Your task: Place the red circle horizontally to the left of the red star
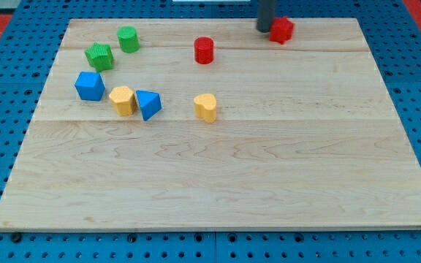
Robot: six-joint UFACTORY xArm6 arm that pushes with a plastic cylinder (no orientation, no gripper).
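The red circle point(204, 50) is a short red cylinder standing near the top middle of the wooden board point(218, 183). The red star point(282, 29) lies near the board's top edge, to the right of the circle and a little higher in the view. My tip point(264, 29) comes down from the view's top and rests right against the star's left side. The tip stands to the upper right of the red circle, with a clear gap between them.
At the upper left stand a green cylinder point(128, 39) and a green star point(99, 56). Below them lie a blue cube point(90, 85), a yellow block point(122, 100), a blue triangle point(149, 104) and a yellow heart-like block point(205, 107).
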